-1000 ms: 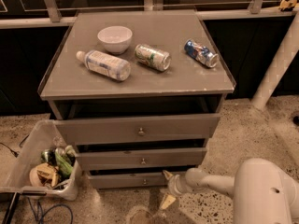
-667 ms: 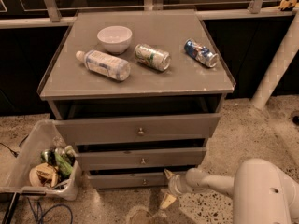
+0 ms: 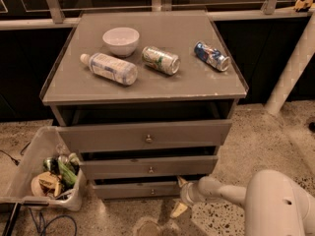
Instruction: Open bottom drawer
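Note:
The bottom drawer (image 3: pixel 133 190) is the lowest and narrowest of three grey fronts, with a small round metal knob (image 3: pixel 152 191) at its centre. Its front sits nearly flush under the middle drawer (image 3: pixel 147 167), which stands out a little, as does the top drawer (image 3: pixel 145 135). My gripper (image 3: pixel 180 196) hovers near the floor at the bottom drawer's right end, to the right of the knob. One pale finger (image 3: pixel 178 209) points down toward the floor, another up by the drawer's corner. Nothing shows between the fingers. The white arm (image 3: pixel 231 193) reaches in from the lower right.
On the cabinet top (image 3: pixel 147 82) lie a white bowl (image 3: pixel 121 40), a plastic bottle (image 3: pixel 109 68) and two cans (image 3: pixel 161 60) (image 3: pixel 211 56). A clear bin (image 3: pixel 42 171) of trash stands left of the drawers, with cables on the floor. A white post (image 3: pixel 293 65) rises at right.

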